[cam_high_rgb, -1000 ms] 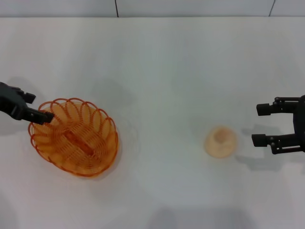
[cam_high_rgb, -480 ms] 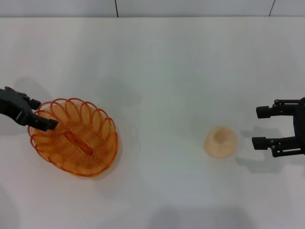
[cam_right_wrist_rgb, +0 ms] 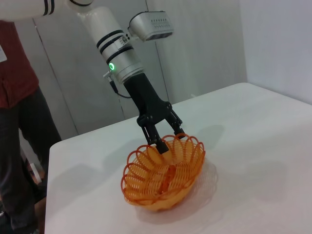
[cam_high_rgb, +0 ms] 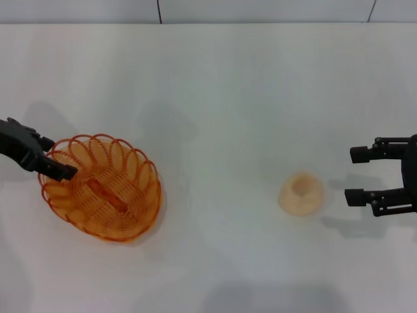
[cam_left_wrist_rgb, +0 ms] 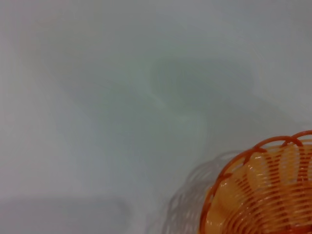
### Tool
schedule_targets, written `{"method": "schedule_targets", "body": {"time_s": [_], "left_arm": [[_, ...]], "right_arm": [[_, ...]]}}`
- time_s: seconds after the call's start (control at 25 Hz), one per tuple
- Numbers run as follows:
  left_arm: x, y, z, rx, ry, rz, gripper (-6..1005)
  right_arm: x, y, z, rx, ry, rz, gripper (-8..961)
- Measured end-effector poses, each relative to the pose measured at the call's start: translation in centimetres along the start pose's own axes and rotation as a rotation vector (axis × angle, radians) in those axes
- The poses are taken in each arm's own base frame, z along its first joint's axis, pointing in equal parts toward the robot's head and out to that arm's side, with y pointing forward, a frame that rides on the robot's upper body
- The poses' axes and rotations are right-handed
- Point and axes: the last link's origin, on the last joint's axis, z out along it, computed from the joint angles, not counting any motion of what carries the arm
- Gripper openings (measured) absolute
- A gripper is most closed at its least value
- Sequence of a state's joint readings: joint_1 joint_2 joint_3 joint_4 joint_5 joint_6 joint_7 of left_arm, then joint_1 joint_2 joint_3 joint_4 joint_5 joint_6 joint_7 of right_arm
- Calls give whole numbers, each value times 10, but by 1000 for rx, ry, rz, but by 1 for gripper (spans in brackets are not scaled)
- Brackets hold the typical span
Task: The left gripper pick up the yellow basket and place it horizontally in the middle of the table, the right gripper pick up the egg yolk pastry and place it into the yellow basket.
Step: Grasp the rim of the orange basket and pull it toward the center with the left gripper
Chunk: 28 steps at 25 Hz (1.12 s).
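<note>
left gripper (cam_high_rgb: pixel 51 163) unmoved at yellow basket (cam_high_rgb: pixel 101 188)

The left gripper (cam_right_wrist_rgb: pixel 165 132) is a black two-fingered claw with slim tapering fingers (cam_right_wrist_rgb: pixel 155 138), carried on a black wrist that widens into a glossy silver-white cylindrical segment (cam_right_wrist_rgb: pixel 114 46) banded with black rings and lit by a small green ring light (cam_right_wrist_rgb: pixel 112 67) (a thin dark cable loops out just beside it). A pale grey boxy module (cam_right_wrist_rgb: pixel 150 26) with a row of small dots sits on the far side of that segment. The right gripper (cam_high_rgb: pixel 362 175) is matte black and angular, its two fingers (cam_high_rgb: pixel 359 153) ending in blocky pads on open linkage bars.
</note>
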<state>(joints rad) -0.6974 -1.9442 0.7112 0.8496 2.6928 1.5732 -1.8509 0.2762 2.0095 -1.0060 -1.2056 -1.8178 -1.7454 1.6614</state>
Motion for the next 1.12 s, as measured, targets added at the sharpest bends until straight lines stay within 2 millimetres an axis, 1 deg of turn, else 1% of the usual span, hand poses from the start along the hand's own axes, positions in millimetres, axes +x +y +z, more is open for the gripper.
{"method": "schedule_targets", "body": {"time_s": [0.28, 0.6, 0.96, 1.12], "left_arm": [[5, 1, 5, 5, 9, 7, 890], [1, 1, 13, 3, 8, -4, 888], [1, -1, 14, 17, 13, -10, 886], [0, -1, 16, 20, 14, -15, 754]], "right_arm": [[0, 0, 0, -2, 1, 0, 776], [3, 0, 0, -1, 1, 12, 776], [3, 0, 0, -2, 1, 12, 775], [3, 0, -1, 0, 0, 13, 775]]}}
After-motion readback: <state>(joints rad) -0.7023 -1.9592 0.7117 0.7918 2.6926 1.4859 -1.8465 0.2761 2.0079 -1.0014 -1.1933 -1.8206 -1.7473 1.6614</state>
